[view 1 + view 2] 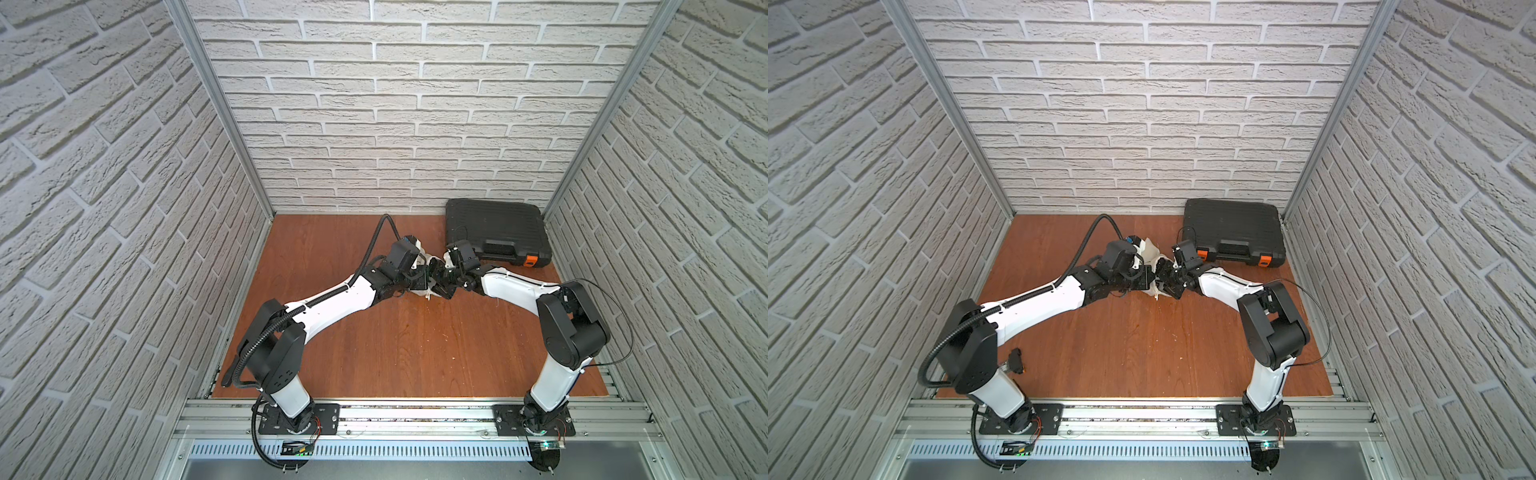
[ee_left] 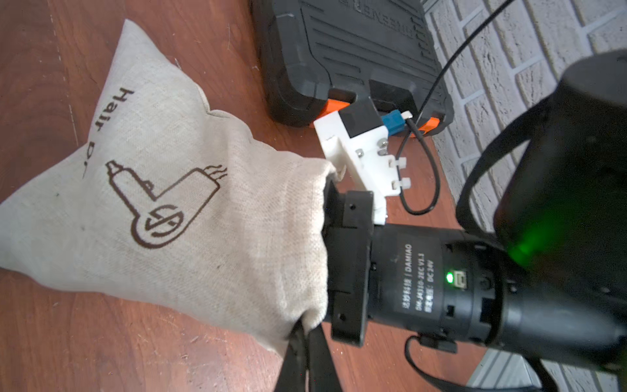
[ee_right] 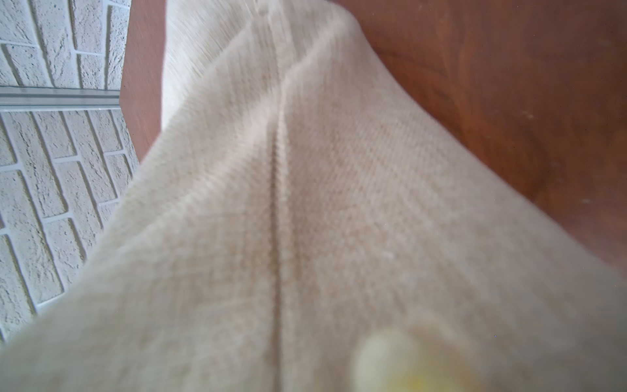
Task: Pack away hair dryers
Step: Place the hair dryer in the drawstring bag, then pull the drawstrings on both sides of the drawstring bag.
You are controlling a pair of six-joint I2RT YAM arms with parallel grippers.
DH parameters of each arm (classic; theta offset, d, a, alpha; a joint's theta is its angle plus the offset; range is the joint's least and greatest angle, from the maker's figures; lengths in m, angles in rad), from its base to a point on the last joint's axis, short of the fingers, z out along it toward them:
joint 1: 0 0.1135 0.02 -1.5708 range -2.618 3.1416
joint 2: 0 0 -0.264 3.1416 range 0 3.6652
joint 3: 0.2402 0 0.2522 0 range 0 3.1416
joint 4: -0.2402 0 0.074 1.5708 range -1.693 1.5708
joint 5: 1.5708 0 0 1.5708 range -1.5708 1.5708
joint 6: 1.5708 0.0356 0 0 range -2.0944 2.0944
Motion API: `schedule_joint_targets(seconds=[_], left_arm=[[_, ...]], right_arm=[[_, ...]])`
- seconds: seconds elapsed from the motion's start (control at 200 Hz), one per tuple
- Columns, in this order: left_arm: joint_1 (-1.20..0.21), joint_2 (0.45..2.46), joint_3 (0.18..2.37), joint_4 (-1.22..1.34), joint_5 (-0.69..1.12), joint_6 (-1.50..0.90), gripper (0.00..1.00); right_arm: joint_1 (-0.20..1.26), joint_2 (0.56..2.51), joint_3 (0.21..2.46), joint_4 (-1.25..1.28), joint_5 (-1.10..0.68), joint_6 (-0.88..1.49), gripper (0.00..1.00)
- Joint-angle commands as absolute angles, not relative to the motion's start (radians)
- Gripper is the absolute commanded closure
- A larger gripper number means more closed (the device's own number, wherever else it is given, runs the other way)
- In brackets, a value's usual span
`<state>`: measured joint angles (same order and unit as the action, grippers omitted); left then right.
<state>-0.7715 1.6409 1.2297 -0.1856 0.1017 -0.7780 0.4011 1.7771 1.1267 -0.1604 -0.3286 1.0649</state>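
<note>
Plump beige bag (image 2: pixel 190 217), hem pinched by left end effector (image 2: pixel 307 336); right end effector (image 2: pixel 344 258) inside, spread indiscernible.

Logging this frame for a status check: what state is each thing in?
cloth bag: resting on the table, mouth open
left gripper: shut on the bag's rim
right gripper: inside the bag's mouth, jaws hidden
tool case: closed
hair dryer: not visible

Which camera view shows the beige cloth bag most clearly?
The left wrist view: the cloth bag shows nearly whole, its printed dryer drawing sharp. The right wrist view shows only blurred fabric and a seam; in both top views, the arms hide most of it.
</note>
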Motion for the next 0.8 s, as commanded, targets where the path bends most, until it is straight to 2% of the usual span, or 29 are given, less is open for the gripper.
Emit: schedule_joint_targets(seconds=[0.0, 0.125, 0.26, 0.32, 0.34, 0.395, 0.445, 0.57, 0.795], left_arm=[[-0.740, 1.642, 1.227, -0.211, 0.016, -0.746, 1.00], [-0.735, 1.631, 1.222, -0.235, -0.009, -0.730, 1.00], [-0.724, 1.625, 1.216, -0.240, -0.012, -0.720, 1.00], [-0.724, 1.627, 1.218, -0.242, -0.012, -0.711, 1.00], [-0.724, 1.627, 1.219, -0.241, -0.013, -0.708, 1.00], [-0.724, 1.628, 1.217, -0.233, -0.004, -0.705, 1.00], [-0.726, 1.626, 1.214, -0.221, 0.005, -0.704, 1.00], [-0.732, 1.628, 1.213, -0.219, 0.012, -0.696, 1.00], [-0.733, 1.622, 1.201, -0.222, 0.005, -0.694, 1.00]], right_arm=[[0.407, 1.675, 1.144, -0.285, -0.378, 0.994, 0.13], [0.404, 1.627, 1.146, -0.379, -0.378, 0.959, 0.14], [0.396, 1.601, 1.160, -0.483, -0.358, 0.871, 0.21], [0.396, 1.592, 1.164, -0.525, -0.316, 0.825, 0.32], [0.396, 1.589, 1.161, -0.530, -0.299, 0.821, 0.38], [0.389, 1.580, 1.140, -0.522, -0.271, 0.831, 0.64], [0.384, 1.578, 1.120, -0.491, -0.270, 0.853, 0.75], [0.383, 1.590, 1.107, -0.431, -0.291, 0.869, 0.83], [0.357, 1.515, 1.050, -0.390, -0.289, 0.869, 0.81]])
